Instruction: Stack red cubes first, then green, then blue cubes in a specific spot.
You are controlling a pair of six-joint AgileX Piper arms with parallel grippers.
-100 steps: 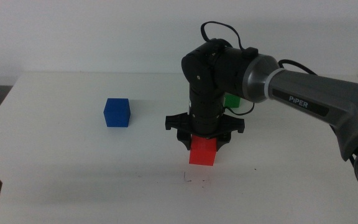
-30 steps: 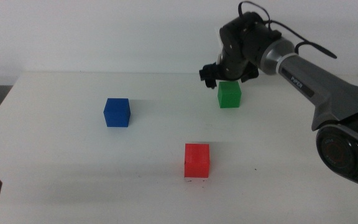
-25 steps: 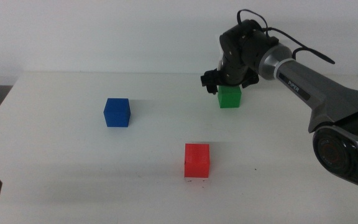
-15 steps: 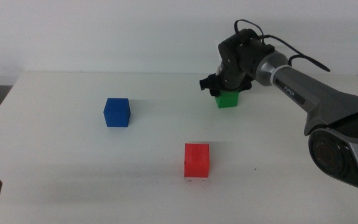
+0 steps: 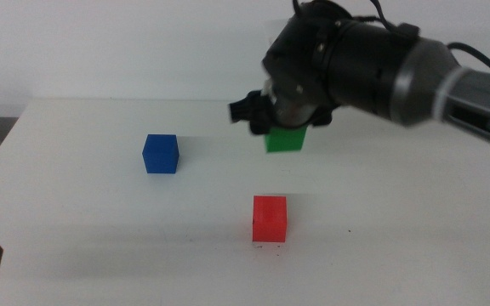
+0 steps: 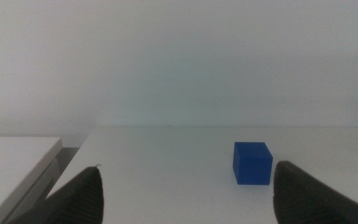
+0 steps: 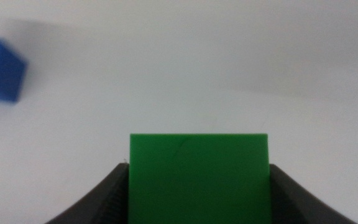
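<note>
Right gripper is clamped on the green cube, one jaw on each side in the right wrist view, and the cube is now up off the table; half a second ago it was still sitting at the back of the table with the gripper coming down on it. So the pick is done, and I'd say the carry is next. The red cube sits on the scribbled spot at the front, nothing on top yet. The blue cube waits off to the left. Left gripper is parked with its jaws apart, holding nothing.
</note>
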